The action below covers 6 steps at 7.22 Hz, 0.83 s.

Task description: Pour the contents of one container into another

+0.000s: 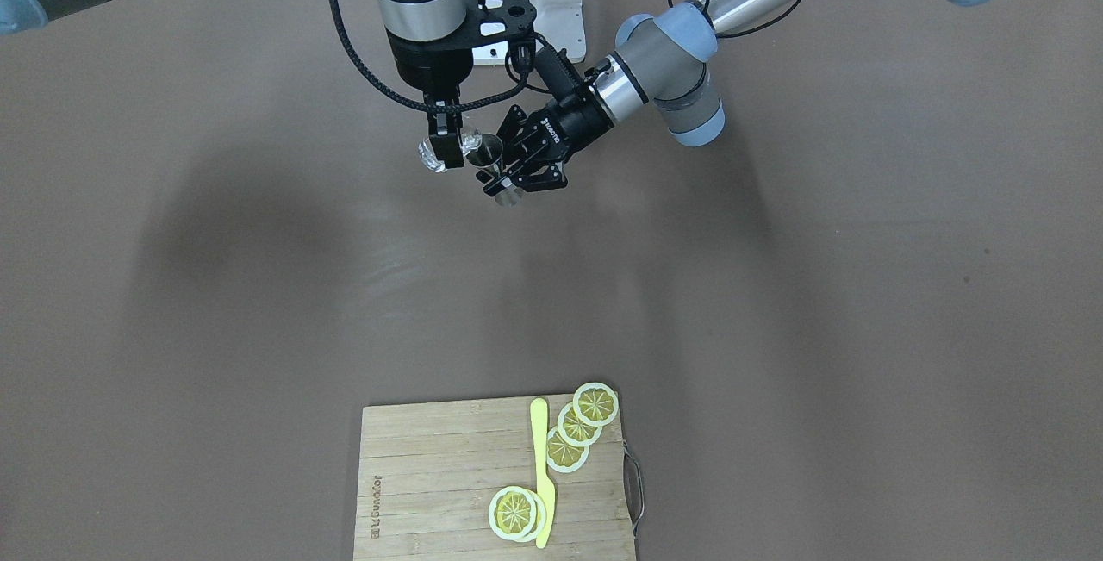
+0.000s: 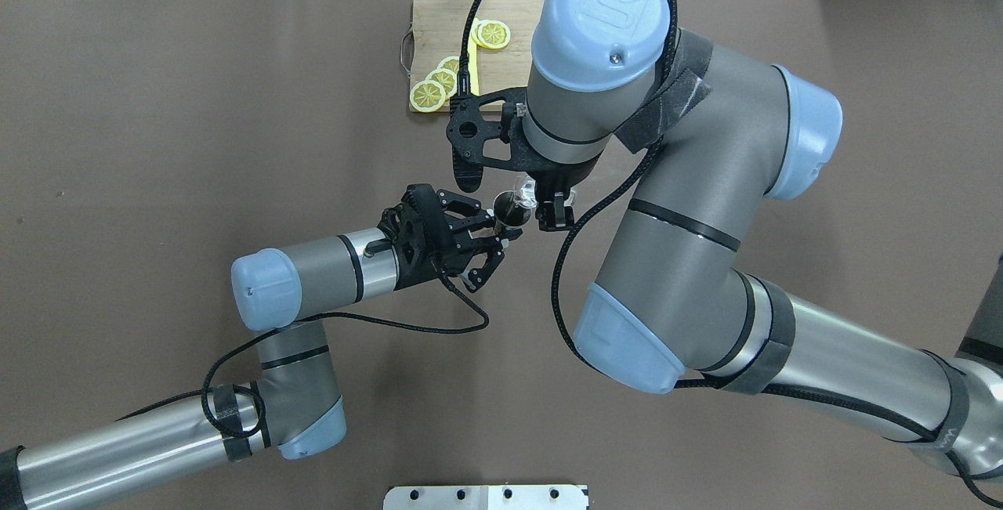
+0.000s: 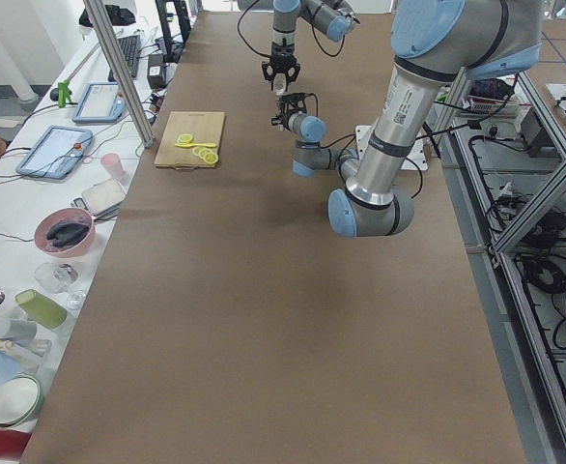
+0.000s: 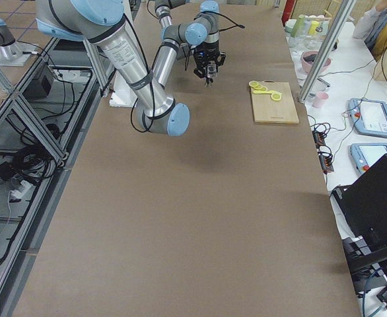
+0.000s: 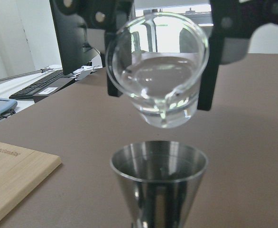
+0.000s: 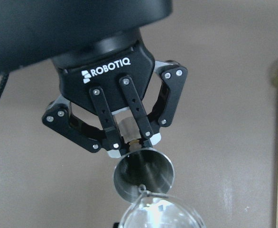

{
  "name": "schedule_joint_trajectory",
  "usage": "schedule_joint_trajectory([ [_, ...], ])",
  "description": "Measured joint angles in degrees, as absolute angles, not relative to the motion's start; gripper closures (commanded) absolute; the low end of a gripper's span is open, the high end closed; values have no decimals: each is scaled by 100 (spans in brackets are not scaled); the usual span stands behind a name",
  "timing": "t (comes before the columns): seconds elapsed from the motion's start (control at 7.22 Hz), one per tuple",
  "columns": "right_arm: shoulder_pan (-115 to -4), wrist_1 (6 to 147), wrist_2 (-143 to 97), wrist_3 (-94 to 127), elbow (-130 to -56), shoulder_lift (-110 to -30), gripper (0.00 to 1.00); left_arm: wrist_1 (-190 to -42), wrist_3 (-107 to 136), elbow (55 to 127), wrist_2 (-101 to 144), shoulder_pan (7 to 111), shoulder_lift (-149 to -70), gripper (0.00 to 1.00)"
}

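Roughly matte brown sheet over the whole table [image 2: 157,181], no creases showing. In the left side view a white bench [image 3: 13,261] runs along the 9 o'clock side, carrying a pink bowl [image 3: 64,232] and tablets [image 3: 56,152] by an aluminium post.

Overhead view, left to right:
- Left gripper [image 2: 501,237] comes in flat from 8 o'clock. Its fingers are pinched on the narrow waist of the steel jigger [image 2: 509,208].
- Jigger is near table centre, held off the surface. Long axis about vertical, open cone mouth up. The left wrist view shows its round rim [image 5: 159,156] level, directly below the glass.
- Glass beaker [image 5: 158,90] is just above the jigger, apart from it and not touching. It is tipped so the mouth faces the left gripper, with the spout at the low edge, pointing down at the jigger's mouth. Clear liquid seems to lie in the lower part.
- Right gripper [image 1: 446,147] hangs straight down from 12 o'clock, clamped on the beaker's sides.

Cutting board [image 1: 431,475] sits at the far table edge, 12 o'clock overhead, well apart from the grippers. Lemon slices [image 1: 595,404] and a yellow knife [image 1: 541,458] lie on it.
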<state>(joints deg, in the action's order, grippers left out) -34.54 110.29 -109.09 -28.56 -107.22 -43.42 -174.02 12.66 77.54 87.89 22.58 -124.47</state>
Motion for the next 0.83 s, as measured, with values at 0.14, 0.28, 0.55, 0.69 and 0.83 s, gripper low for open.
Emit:
schedule_joint_trajectory([
  [0.14,-3466,11023,-10915,-2856,-10735,-4335,100,-17402,1266,7753,8789,2255,-12450,100],
  [0.28,-3495,11011,-10931,-2856,-10743,-4321,100,-17400,1264,7752,8789,2255,-12451,100],
  [0.55,-3598,10960,-11001,-2851,-10774,-4292,100,-17399,1258,7752,8789,2245,-12450,100],
  [0.69,-3669,10914,-11076,-2845,-10797,-4288,100,-17396,1257,7752,8789,2240,-12448,100],
  [0.83,-3752,10853,-11170,-2823,-10828,-4288,100,-17396,1257,7752,8789,2233,-12444,100],
])
